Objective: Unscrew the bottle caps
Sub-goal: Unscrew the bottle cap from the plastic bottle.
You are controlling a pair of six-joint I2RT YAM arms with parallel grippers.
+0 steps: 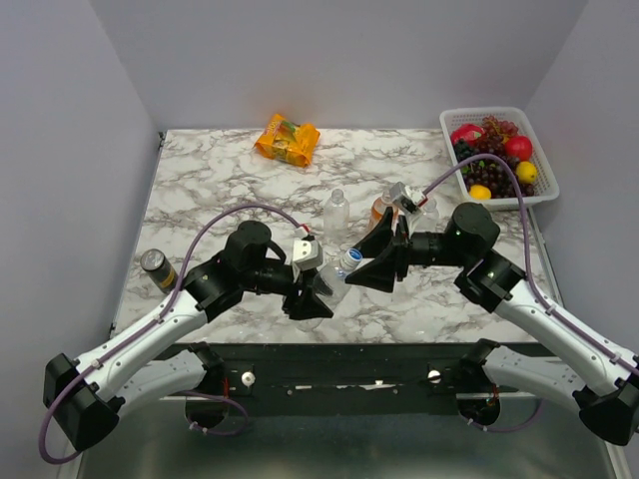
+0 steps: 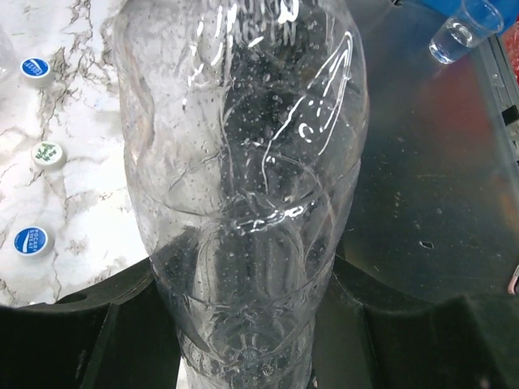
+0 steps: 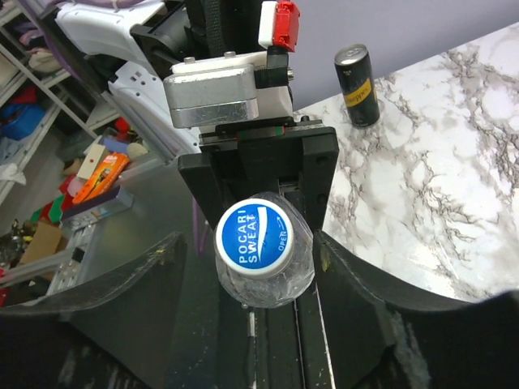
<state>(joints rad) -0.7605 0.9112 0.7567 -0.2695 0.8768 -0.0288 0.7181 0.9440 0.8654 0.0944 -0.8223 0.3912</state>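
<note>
A clear bottle (image 2: 243, 186) is tilted cap end up above the table's front edge, and my left gripper (image 2: 243, 324) is shut on its body. Its blue cap (image 3: 254, 237) (image 1: 353, 256) sits on the neck and faces my right gripper (image 3: 251, 267). That gripper is open, with its fingers (image 3: 369, 284) standing on either side of the cap and apart from it. Three loose caps lie on the marble in the left wrist view: a blue one (image 2: 35, 69), a white one (image 2: 49, 154) and another blue one (image 2: 31, 241).
An uncapped clear bottle (image 1: 336, 212) and the orange bottle (image 1: 382, 210) stand upright mid-table. A black can (image 1: 158, 267) stands at the left edge. An orange snack packet (image 1: 288, 139) is at the back, and a white fruit basket (image 1: 544, 185) at back right.
</note>
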